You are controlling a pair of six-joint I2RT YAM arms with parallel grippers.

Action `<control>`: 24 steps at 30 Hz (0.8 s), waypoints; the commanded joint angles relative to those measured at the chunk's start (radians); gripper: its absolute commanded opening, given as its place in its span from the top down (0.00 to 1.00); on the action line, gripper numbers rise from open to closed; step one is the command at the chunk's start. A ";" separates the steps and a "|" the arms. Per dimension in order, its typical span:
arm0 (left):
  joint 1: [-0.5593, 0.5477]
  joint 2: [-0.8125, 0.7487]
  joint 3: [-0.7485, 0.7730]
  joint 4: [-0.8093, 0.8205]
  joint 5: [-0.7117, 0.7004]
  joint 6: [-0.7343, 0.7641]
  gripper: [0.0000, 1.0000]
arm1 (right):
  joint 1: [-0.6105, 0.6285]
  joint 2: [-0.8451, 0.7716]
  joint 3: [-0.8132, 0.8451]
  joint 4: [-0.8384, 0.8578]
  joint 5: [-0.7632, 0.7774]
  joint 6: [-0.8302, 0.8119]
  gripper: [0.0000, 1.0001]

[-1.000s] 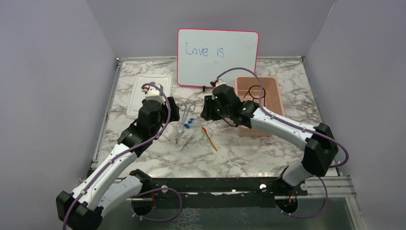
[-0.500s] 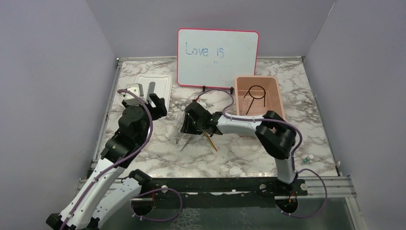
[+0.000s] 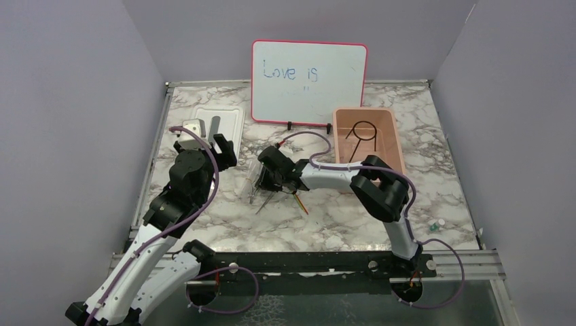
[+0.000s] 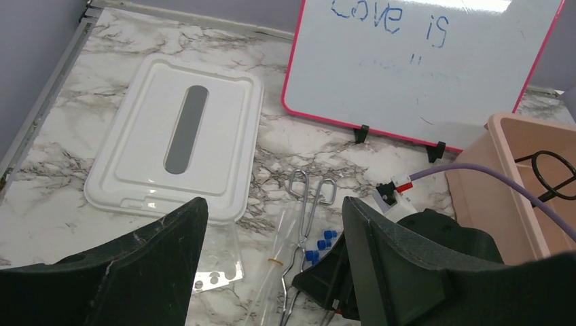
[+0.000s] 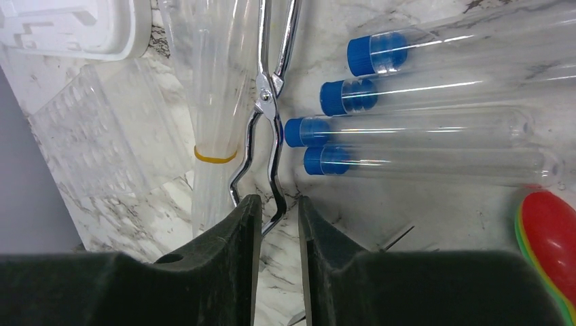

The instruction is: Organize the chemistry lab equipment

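Several clear blue-capped tubes (image 5: 421, 129) lie side by side on the marble, next to metal tongs (image 5: 270, 102) and a red-yellow stick (image 5: 550, 231). My right gripper (image 5: 275, 217) is down at this pile (image 3: 267, 178). Its jaws stand a narrow gap apart, with one arm of the tongs between the fingertips and no visible contact. My left gripper (image 3: 204, 126) is wide open and empty, held above the white lid. In its view (image 4: 275, 272) the tongs (image 4: 309, 204) and blue caps (image 4: 319, 244) show below. The black wire ring (image 3: 363, 132) lies in the pink tub (image 3: 336, 136).
A white lid (image 4: 176, 136) lies at the back left and a pink-framed whiteboard (image 3: 309, 81) stands at the back. A clear bag with a yellow band (image 5: 214, 102) and a clear plastic rack (image 5: 102, 136) lie left of the tongs. A small item (image 3: 435, 224) lies at the front right.
My right arm swung from the pink tub down onto the pile and has since barely shifted. My left arm lifted and shifted a little, staying wide open.
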 commanded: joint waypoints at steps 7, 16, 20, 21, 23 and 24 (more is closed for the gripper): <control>0.004 0.005 0.009 -0.003 0.012 0.027 0.24 | 0.005 0.040 -0.038 0.077 0.026 0.181 0.80; 0.004 0.001 0.016 -0.005 0.024 0.024 0.24 | 0.005 0.015 -0.070 0.116 0.027 0.190 0.99; 0.004 -0.004 0.012 -0.011 0.033 0.015 0.24 | 0.003 -0.042 -0.091 0.199 0.021 0.055 0.99; 0.004 -0.002 0.009 -0.011 0.037 0.009 0.24 | 0.003 -0.063 -0.104 0.219 0.024 0.032 0.99; 0.004 0.002 0.004 -0.012 0.052 -0.004 0.24 | 0.002 -0.101 -0.145 0.307 -0.001 -0.036 0.99; 0.004 0.007 0.003 -0.012 0.062 -0.012 0.24 | 0.002 -0.122 -0.160 0.323 0.005 -0.048 0.99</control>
